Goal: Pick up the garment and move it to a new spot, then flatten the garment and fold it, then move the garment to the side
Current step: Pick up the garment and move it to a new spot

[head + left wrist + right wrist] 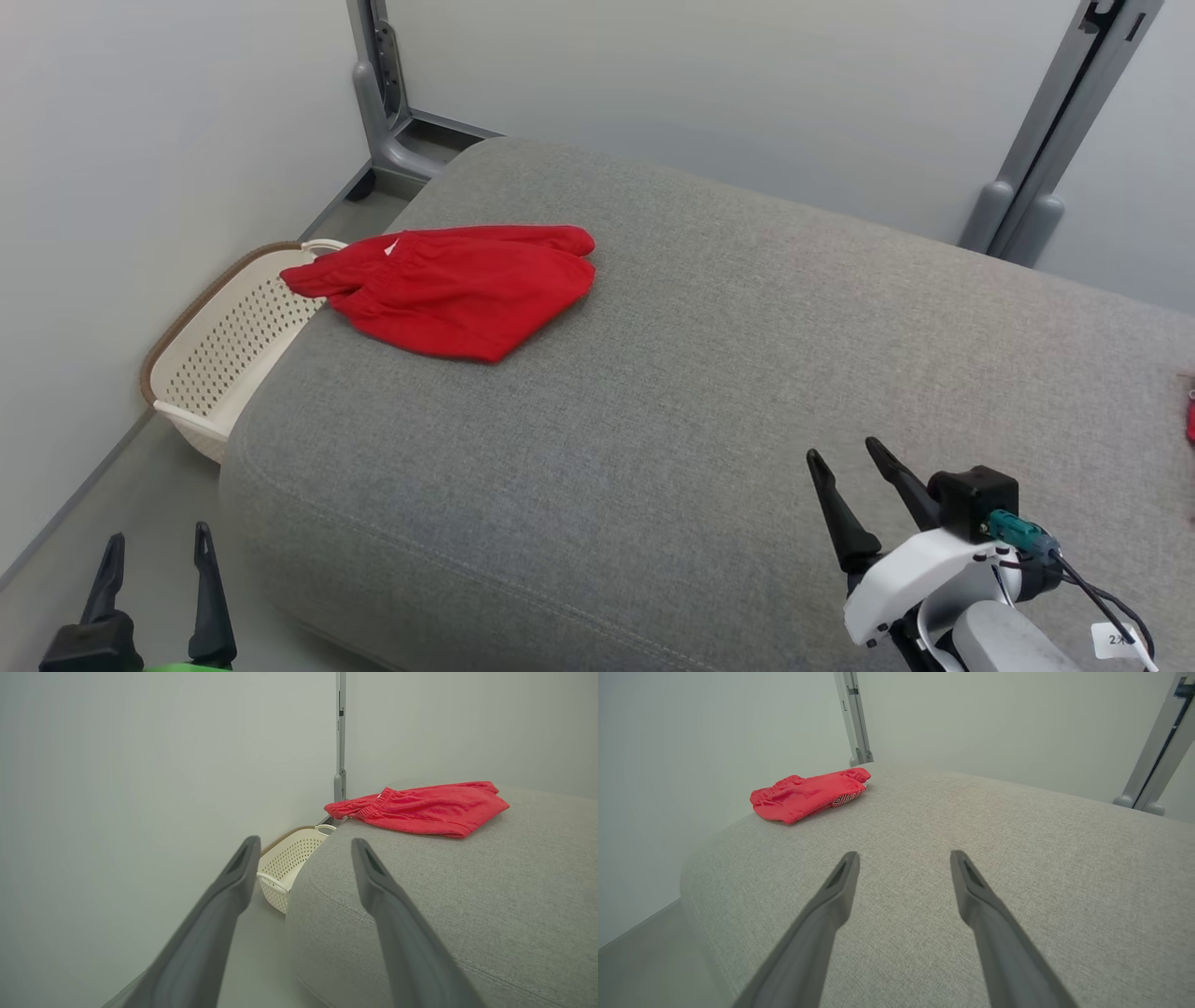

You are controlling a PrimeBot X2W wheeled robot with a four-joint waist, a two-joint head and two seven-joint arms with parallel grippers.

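The garment [457, 289] is a pair of red shorts, folded over and lying on the far left part of a grey cushion [709, 392]; its waistband end hangs slightly past the cushion's left edge. The left wrist view has the garment [425, 808] up at the right, and the right wrist view has the garment [808, 794] far off at the upper left. My left gripper [157, 539] stands open at the lower left, off the cushion over the floor, holding nothing. My right gripper [846, 454] is open above the cushion's near right part, also holding nothing.
A white perforated basket [229, 345] sits on the floor between the cushion's left side and the wall, under the garment's hanging end. Grey metal posts [1055, 149] stand behind the cushion. A small red thing [1190, 415] shows at the right frame edge.
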